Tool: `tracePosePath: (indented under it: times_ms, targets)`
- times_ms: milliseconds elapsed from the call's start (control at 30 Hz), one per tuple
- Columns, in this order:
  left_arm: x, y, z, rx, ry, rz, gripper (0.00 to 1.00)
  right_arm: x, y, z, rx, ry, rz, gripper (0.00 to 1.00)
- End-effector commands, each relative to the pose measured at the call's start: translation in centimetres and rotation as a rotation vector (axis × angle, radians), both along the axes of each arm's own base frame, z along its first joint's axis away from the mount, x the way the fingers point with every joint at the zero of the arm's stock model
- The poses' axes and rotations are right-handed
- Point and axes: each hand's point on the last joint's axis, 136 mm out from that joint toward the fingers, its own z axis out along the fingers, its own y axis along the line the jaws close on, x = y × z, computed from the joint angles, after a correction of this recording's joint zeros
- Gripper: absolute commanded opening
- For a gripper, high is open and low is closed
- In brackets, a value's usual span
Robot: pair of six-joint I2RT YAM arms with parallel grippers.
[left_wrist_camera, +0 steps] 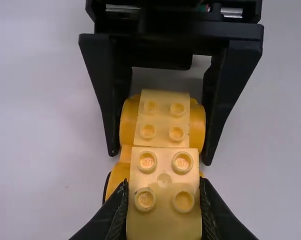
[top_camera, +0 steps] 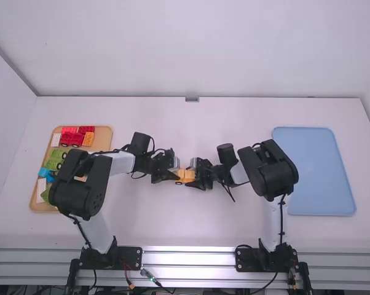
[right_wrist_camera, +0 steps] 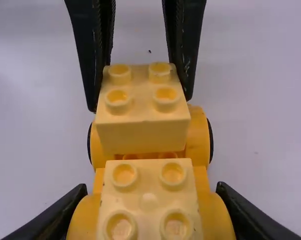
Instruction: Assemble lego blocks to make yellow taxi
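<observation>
Gripping both ends of the yellow taxi build, mid-table

High view: build sits between the 2 grippers, near the middle of the white table. Wooden tray is well off on the left side, blue mat well off on the right.

Left gripper: fingers closed on the sides of pale yellow block A, 4 studs up. Block A is over the orange-yellow wheeled base at the left arm's end. Right wrist view: 2 base studs peek out beside block A. Can't tell if it's fully seated.

Right gripper: fingers clamped on the rounded sides of the base, 1 per side, at the other end. Pale yellow block B is between those sides, also 4 studs up. A and B are in line along the base. Black wheels show on 2 sides of the base under block A. Can't tell if the base touches the tabletop.

Tray load: red blocks and 1 orange block at the far end, green blocks and a blue piece nearer the camera. Left arm passes over the tray's near part in the high view, so exact count there is unclear.
</observation>
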Motion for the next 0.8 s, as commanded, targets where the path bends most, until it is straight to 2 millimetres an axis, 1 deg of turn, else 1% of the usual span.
tracePosePath:
  times_ms: [0,33,67,100,233,433,633,767]
  targets:
    - [-1.0,-0.1,-0.5,0.003,-0.025,-0.057,0.02,-0.1,-0.1,0.3,0.003,0.003,0.001,0.54]
    - [-1.0,0.0,-0.6,0.008,-0.027,-0.058,0.02,-0.1,-0.1,0.2,0.003,0.003,0.001,0.50]
    - [-0.9,0.1,-0.7,0.018,-0.028,-0.052,0.02,-0.1,-0.1,0.2,0.003,0.003,0.001,0.40]
    - [-0.8,0.1,-0.8,0.027,-0.031,-0.049,0.02,-0.1,-0.1,0.2,0.003,0.005,0.000,0.37]
    - [-0.6,0.2,-0.9,0.037,-0.042,-0.047,0.02,-0.1,-0.1,0.2,0.003,0.007,-0.001,0.37]
    - [-0.9,-0.8,-1.0,0.049,-0.066,-0.076,0.02,-0.3,0.0,0.4,0.012,0.015,0.009,0.34]
    - [-1.2,-1.2,-1.7,0.103,-0.072,-0.089,0.02,-0.3,0.0,0.4,0.012,0.013,0.009,0.34]
    - [-1.2,-1.2,-1.8,0.108,-0.067,-0.085,0.02,-0.3,0.0,0.4,0.012,0.015,0.009,0.35]
